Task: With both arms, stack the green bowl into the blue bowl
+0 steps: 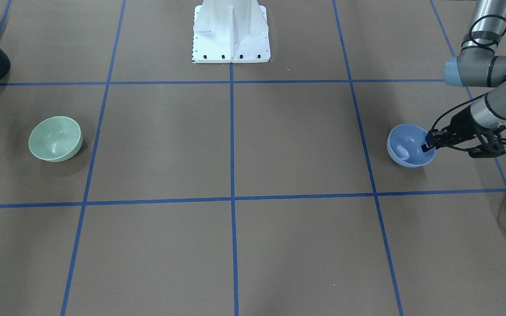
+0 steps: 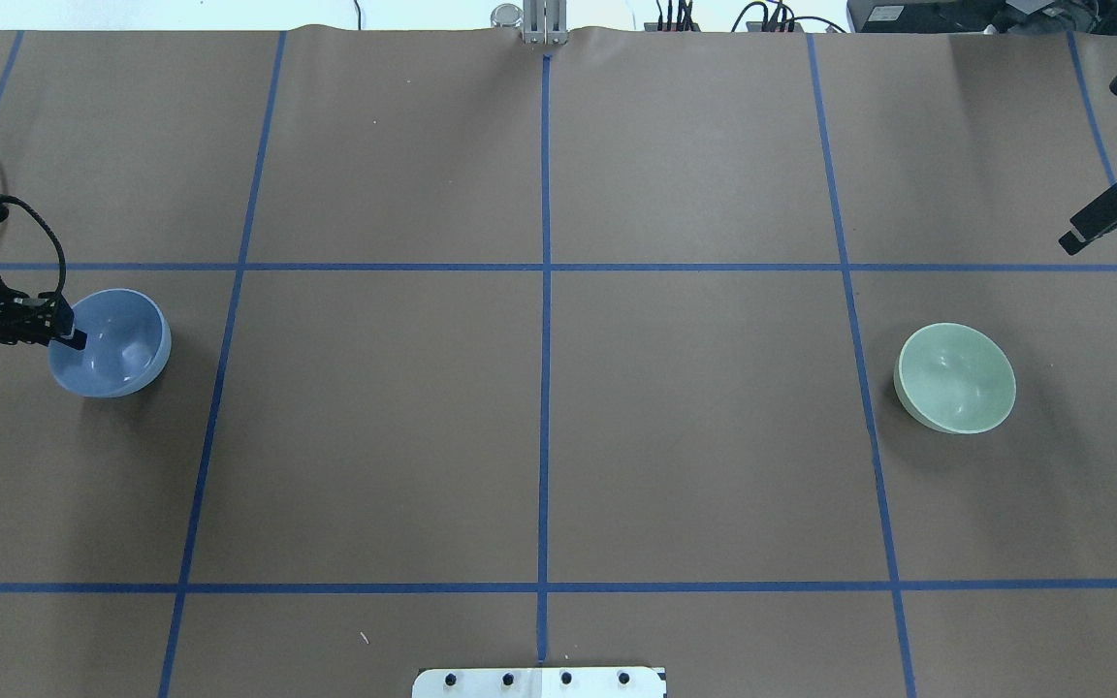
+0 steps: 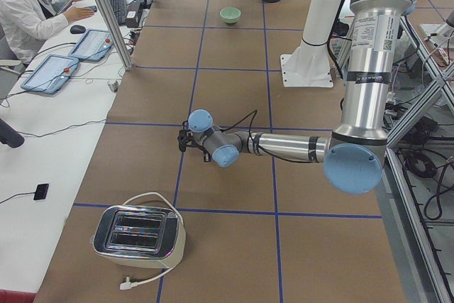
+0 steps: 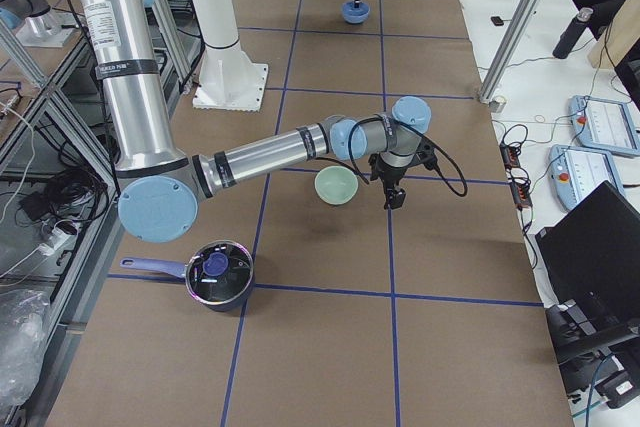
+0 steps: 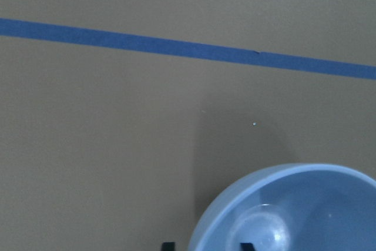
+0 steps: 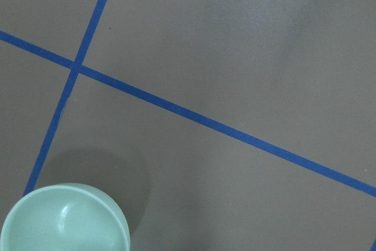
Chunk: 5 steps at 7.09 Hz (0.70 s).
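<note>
Two left pincer fingers straddle blue bowl rim; green bowl apart.

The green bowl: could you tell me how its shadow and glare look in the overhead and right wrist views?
Overhead view: the green bowl casts a soft shadow to its lower left, with faint highlights inside. Right wrist view: a soft-edged shadow lies above and right of it; a pale glare streak marks its inner wall.

- green bowl: smooth, glossy, light glints inside
- blue bowl: same smooth gloss
- table: matt brown paper cover
- arms: satin grey metal tubes, matt blue caps
- toaster: polished metal top
</note>
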Available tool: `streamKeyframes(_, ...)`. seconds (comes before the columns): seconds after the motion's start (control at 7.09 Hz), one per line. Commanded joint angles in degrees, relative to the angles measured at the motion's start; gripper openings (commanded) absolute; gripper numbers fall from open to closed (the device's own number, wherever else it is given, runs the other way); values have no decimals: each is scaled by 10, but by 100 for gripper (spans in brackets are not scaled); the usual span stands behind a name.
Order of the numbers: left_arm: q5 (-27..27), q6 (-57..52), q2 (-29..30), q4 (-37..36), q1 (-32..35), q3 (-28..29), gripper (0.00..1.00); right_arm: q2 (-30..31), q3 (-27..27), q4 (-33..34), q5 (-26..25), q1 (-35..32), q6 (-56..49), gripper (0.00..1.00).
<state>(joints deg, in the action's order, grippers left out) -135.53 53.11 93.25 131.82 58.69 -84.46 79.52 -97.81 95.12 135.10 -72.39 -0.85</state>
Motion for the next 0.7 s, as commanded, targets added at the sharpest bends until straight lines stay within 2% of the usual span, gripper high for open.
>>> streamKeyframes(0.0, 0, 1, 0, 1, 0, -1, 12, 0, 0, 0, 5, 1, 1, 100)
streamKeyframes(0.28, -7, 32, 5, -6, 0, -26, 8, 0, 0, 0, 5, 4, 1, 100)
streamKeyframes(0.56, -38, 93, 31, -9, 0, -45, 8, 0, 2, 0, 5, 6, 0, 99)
